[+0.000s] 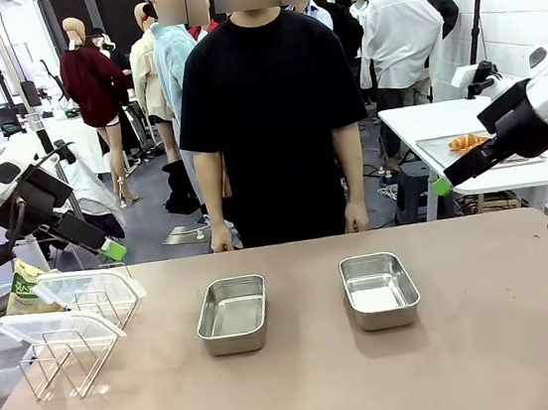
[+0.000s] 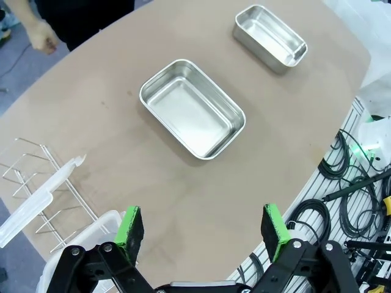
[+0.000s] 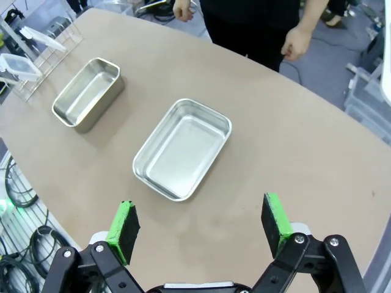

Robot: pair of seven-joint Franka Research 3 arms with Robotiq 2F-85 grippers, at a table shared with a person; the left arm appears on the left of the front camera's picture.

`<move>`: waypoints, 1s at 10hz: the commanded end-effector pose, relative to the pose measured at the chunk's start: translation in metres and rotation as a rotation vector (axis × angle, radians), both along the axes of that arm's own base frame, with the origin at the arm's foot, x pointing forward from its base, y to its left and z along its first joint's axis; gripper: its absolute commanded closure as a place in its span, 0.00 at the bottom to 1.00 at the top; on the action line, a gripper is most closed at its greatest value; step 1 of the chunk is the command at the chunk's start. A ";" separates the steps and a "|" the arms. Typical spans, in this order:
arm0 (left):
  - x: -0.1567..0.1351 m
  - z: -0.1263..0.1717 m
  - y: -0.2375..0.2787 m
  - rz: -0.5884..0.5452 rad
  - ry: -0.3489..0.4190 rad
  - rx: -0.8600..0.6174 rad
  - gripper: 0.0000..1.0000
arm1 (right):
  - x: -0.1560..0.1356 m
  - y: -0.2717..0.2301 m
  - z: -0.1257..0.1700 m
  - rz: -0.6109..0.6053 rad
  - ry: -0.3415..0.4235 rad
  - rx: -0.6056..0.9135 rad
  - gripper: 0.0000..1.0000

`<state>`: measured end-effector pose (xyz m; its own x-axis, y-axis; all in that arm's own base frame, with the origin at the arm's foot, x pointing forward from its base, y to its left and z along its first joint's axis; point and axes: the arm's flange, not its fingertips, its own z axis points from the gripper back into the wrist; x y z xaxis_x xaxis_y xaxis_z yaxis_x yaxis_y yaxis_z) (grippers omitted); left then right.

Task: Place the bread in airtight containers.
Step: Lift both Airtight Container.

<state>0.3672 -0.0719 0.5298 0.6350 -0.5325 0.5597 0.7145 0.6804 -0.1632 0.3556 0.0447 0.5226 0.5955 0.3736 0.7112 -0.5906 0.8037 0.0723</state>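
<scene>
Green-padded fingers of the left gripper [image 2: 202, 229] stand wide apart with nothing between them, looking down on the left-hand pan [image 2: 192, 108]. The right gripper [image 3: 200, 224] is the same: jaws spread, empty, looking down on the right-hand pan [image 3: 182, 148] from the side. From the front, both arms hang raised at the sides of the table [image 1: 308, 401] rather than over its middle, which reads as a waiting pose that leaves the working area free.

Both stainless pans sit open and empty side by side near the table's centre, well apart from each other, so each lies within one arm's reach. Their clear, white-rimmed lids [image 1: 61, 326] are parked on the wire rack [image 1: 74, 365] at the robot's left. That looks deliberate, since it keeps the pans' mouths unobstructed until they are filled. A green-and-yellow printed bag [image 1: 26, 285] lies behind the rack.

None of the bread is on the work table. One golden croissant [image 1: 468, 141] lies on a white side table [image 1: 405, 127] beyond the right arm, partly hidden by it, and I cannot make out a second. The person [image 1: 268, 116] stands at the far edge with hands down and touches nothing.

My judgement is that the task has not yet started. The bread must first be fetched or handed over before either open claw has anything to close on.
</scene>
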 end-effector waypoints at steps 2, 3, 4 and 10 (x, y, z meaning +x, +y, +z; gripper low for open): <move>0.004 -0.009 -0.001 -0.034 0.004 -0.024 0.00 | -0.019 0.000 -0.039 0.065 0.015 0.020 0.00; 0.009 -0.016 -0.001 0.014 0.020 -0.039 0.00 | 0.001 -0.003 -0.004 0.006 0.014 0.004 0.00; 0.001 -0.004 -0.001 -0.008 0.009 -0.004 0.00 | 0.001 -0.003 -0.004 0.006 0.014 0.004 0.00; 0.001 -0.004 -0.001 -0.008 0.009 -0.004 0.00 | 0.001 -0.003 -0.004 0.006 0.014 0.004 0.00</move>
<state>0.3692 -0.0751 0.5247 0.6433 -0.5319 0.5507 0.7098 0.6839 -0.1687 0.3564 0.0407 0.5189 0.6008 0.3858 0.7001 -0.5935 0.8020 0.0673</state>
